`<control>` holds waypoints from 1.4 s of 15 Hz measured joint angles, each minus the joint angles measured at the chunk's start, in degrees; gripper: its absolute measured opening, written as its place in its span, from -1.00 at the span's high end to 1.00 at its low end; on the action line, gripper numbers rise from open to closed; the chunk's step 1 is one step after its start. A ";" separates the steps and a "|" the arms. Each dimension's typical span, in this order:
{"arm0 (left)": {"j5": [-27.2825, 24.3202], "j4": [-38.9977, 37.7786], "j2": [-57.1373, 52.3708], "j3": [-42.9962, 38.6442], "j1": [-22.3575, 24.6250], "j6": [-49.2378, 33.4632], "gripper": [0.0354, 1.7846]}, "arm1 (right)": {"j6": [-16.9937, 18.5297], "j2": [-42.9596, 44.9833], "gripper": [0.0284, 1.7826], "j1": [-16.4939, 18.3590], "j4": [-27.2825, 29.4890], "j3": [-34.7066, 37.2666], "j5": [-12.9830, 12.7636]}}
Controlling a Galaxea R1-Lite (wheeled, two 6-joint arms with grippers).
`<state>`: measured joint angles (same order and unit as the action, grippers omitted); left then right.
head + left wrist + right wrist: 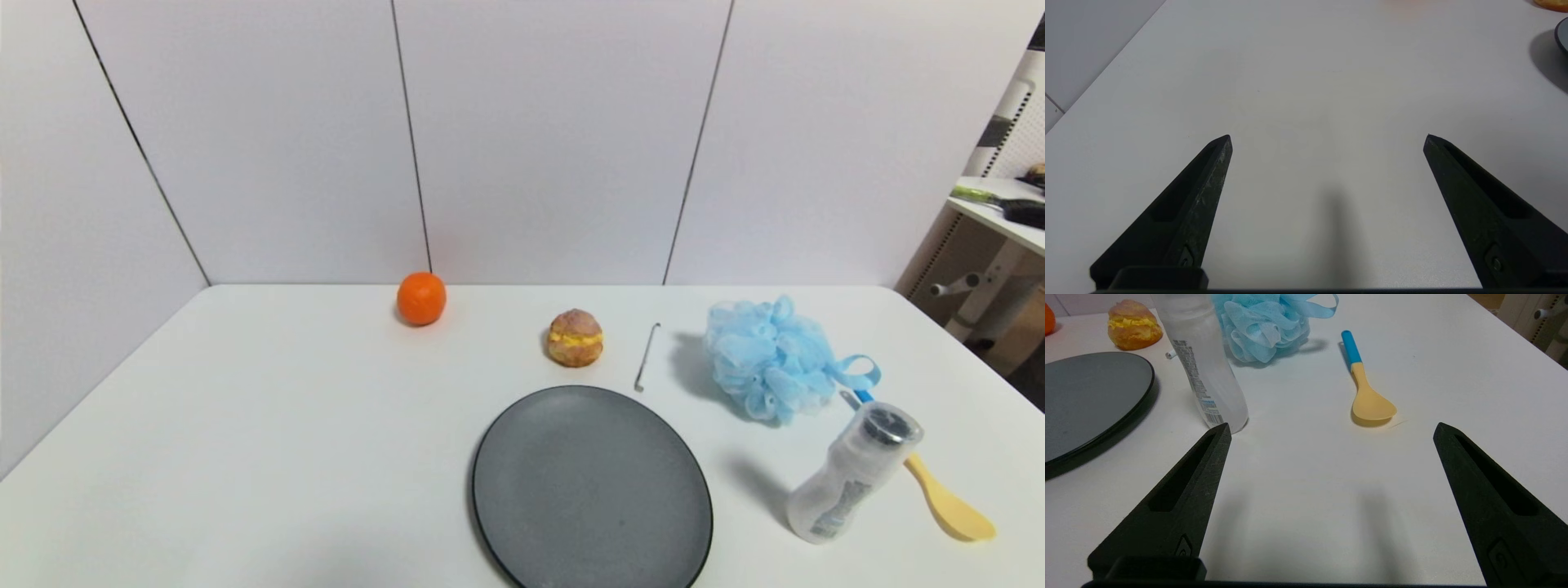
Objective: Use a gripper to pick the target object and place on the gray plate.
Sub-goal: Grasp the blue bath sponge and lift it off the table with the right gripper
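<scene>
The light-blue mesh bath pouf [767,361] with a blue ribbon loop lies on the white table, right of the gray plate [592,488]. It also shows in the right wrist view [1265,328], behind a bottle, with the plate [1090,400] beside it. My right gripper [1331,430] is open and empty, low over bare table near the front right, well short of the pouf. My left gripper [1327,136] is open and empty over bare table at the left. Neither gripper shows in the head view.
A clear plastic bottle [851,474] stands between the plate and a yellow spoon with a blue handle [947,505], near the pouf. A cream puff [575,337], an orange [421,298] and a thin metal hook [647,357] lie farther back.
</scene>
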<state>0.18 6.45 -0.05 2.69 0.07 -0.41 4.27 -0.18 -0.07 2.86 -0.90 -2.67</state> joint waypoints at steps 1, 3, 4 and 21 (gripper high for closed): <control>-0.02 0.02 0.00 0.00 0.00 0.00 -0.89 | -0.05 -0.12 -0.92 0.00 0.49 -0.13 0.02; -0.02 0.02 0.00 0.00 0.00 -0.02 -0.89 | -0.13 -1.00 -0.92 0.00 0.57 -0.26 -0.02; -0.02 0.02 0.00 0.00 0.00 0.00 -0.89 | -0.13 -1.50 -0.92 0.00 0.51 -0.37 -0.07; 0.00 0.02 0.00 0.00 0.00 0.00 -0.89 | -1.49 -50.92 -0.92 -0.56 1.21 -61.20 10.26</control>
<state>0.18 6.47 -0.05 2.69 0.07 -0.41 2.78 -51.10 -0.63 4.07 -62.10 7.59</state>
